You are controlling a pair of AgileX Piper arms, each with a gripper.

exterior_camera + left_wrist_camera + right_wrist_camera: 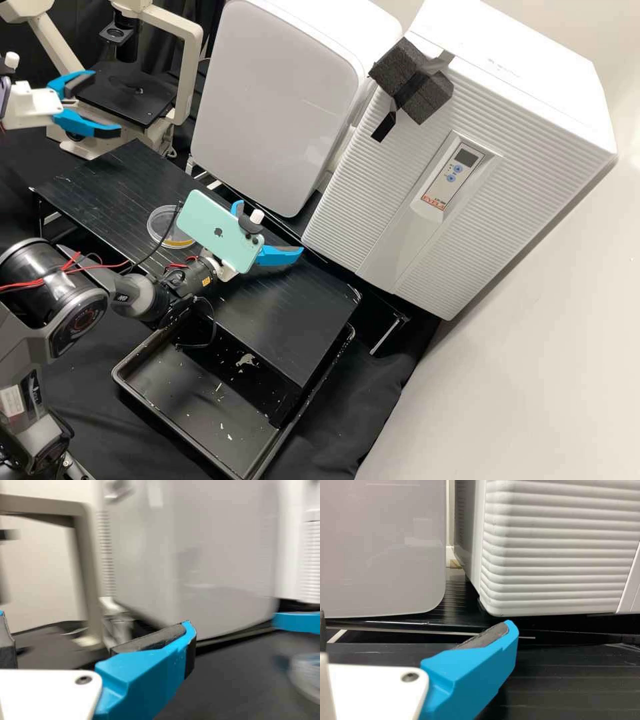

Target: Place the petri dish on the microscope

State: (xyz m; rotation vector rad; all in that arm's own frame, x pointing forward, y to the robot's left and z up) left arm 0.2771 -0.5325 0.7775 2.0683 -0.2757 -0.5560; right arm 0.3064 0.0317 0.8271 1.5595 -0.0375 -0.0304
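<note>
The left gripper (105, 101) is at the upper left of the high view, open and empty, in front of the microscope (127, 95). On the black ribbed platform the clear petri dish (160, 225) lies flat, an orange strip at its rim; the phone on the right arm hides part of it. Open with nothing held, the right gripper (268, 230) is over the platform beyond that phone. In the left wrist view the open left gripper (95, 632) has the microscope's frame (85, 565) beyond it and the blurred petri dish (306, 677) off to one side. The right wrist view shows the right gripper (416, 630) open.
Two large white machines (273, 93) (467, 160) stand along the platform's far side. A black tray (193, 393) sits below the platform's near edge, with pale scraps in it. A cable hangs over the platform beside the dish.
</note>
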